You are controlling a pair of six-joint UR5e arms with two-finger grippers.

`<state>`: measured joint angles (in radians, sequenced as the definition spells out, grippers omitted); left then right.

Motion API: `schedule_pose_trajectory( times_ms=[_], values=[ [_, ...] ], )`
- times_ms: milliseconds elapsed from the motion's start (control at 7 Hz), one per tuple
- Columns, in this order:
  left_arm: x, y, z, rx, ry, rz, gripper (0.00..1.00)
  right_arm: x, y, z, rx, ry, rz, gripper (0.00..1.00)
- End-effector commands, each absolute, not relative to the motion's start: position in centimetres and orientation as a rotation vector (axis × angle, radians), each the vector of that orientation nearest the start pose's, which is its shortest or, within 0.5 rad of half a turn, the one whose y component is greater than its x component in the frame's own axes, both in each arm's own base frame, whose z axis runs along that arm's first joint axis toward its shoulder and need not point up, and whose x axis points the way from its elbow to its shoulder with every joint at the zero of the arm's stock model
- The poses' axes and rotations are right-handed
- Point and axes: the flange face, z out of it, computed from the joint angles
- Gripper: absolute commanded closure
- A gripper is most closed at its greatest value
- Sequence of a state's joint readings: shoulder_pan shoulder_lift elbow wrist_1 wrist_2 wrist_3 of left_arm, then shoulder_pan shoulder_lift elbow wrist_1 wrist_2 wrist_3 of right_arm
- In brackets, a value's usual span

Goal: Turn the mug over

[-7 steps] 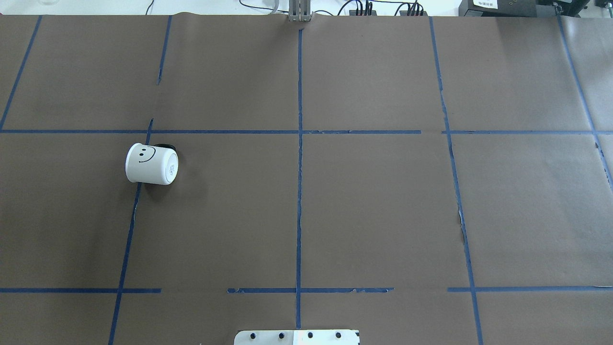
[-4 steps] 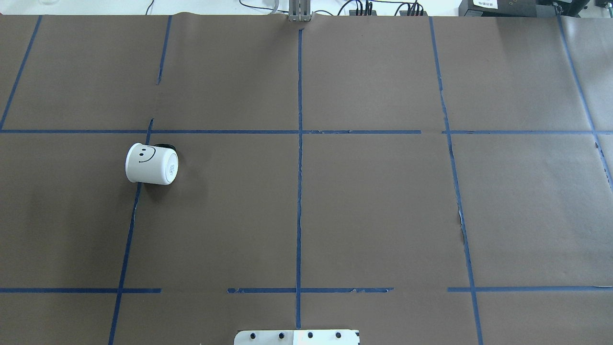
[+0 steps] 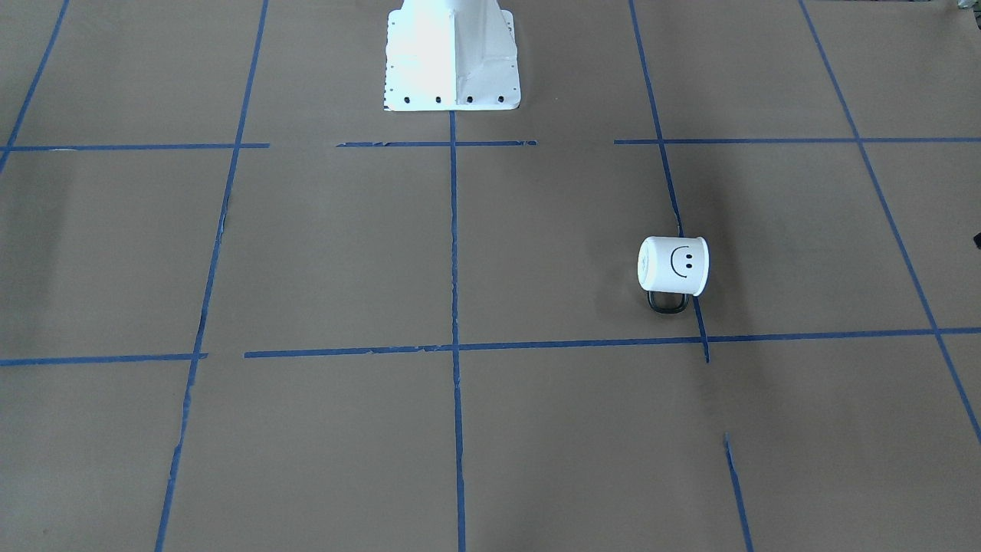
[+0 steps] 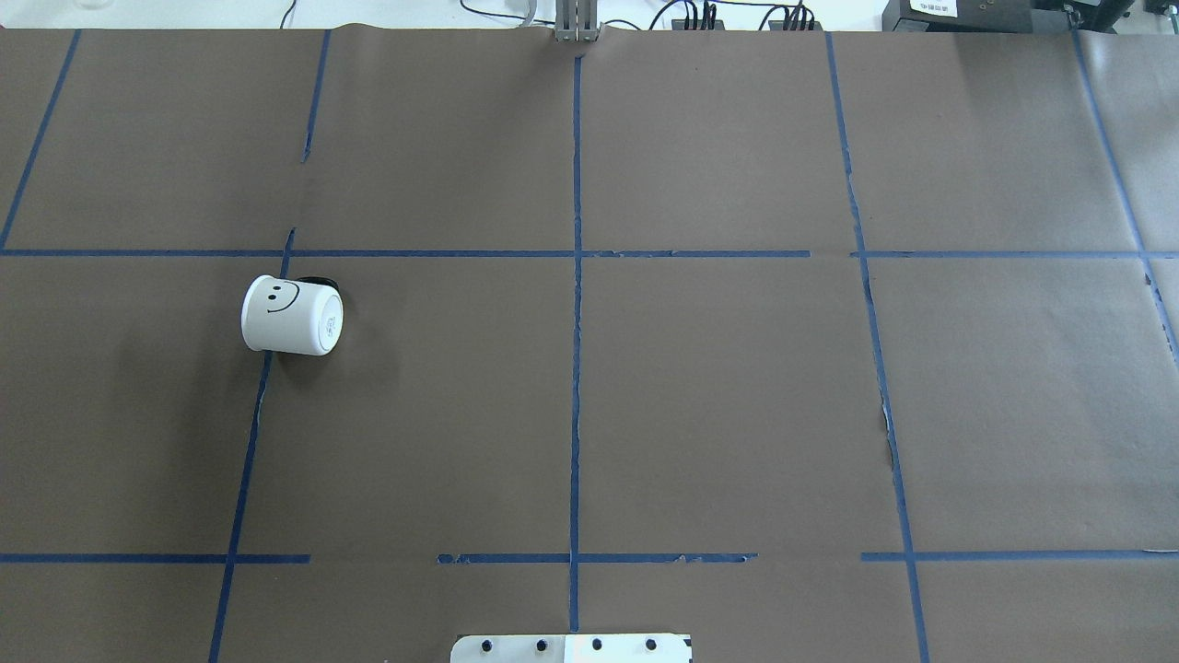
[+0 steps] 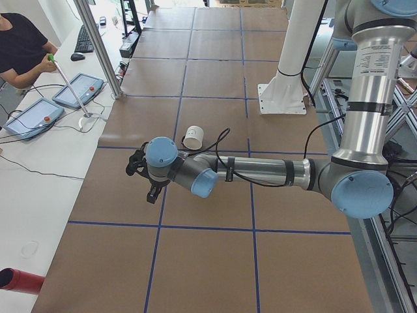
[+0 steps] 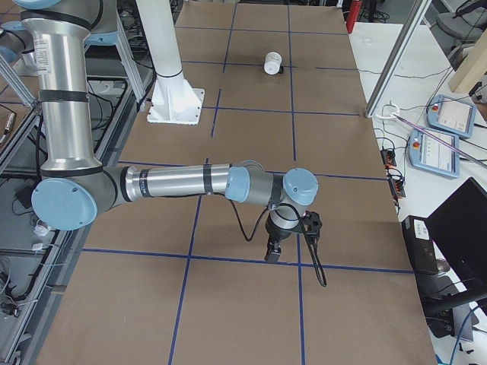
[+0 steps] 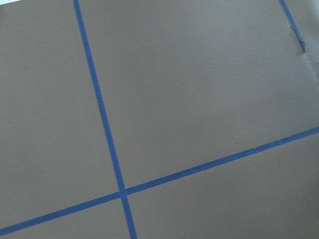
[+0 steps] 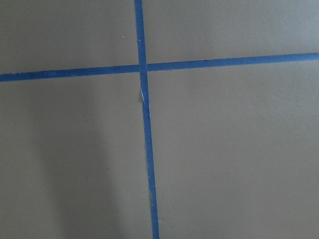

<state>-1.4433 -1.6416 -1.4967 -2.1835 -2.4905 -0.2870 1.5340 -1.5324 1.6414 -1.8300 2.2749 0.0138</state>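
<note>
The white mug with a black smiley face lies on its side on the brown paper, left of centre, base towards the middle, black handle on the far side. It also shows in the front view, the left view and the right view. My left gripper hangs over the table, short of the mug towards the left end; it is open. My right gripper hangs over the right end, far from the mug; it is open. Both wrist views show only paper and blue tape.
The white robot base plate sits at the near middle edge. Blue tape lines grid the brown paper. An operator and control pads are beside the table's far side.
</note>
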Motion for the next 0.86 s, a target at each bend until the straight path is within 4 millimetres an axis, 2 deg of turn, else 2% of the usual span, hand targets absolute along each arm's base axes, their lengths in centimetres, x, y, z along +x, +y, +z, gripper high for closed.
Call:
schedule_pose_trajectory(
  times_ms=[0,286,571,714],
  values=[
    [6.9,-54.3,57.4,0.323,1.107,0.015,0.00,5.1,-49.6,63.5,-0.162,-0.699,0.031,0.00],
    [9.7,-55.1,55.4,0.256,1.157,-0.052,0.00,5.1,-49.6,63.5,-0.162,-0.699,0.031,0.00],
    [12.8,-54.4,54.4,0.199,1.228,-0.088,0.00,5.1,-49.5,63.5,-0.163,-0.699,0.031,0.00],
    [14.3,-53.6,54.6,0.194,1.283,-0.110,0.00,5.1,-49.6,63.5,-0.162,-0.699,0.031,0.00]
  ],
)
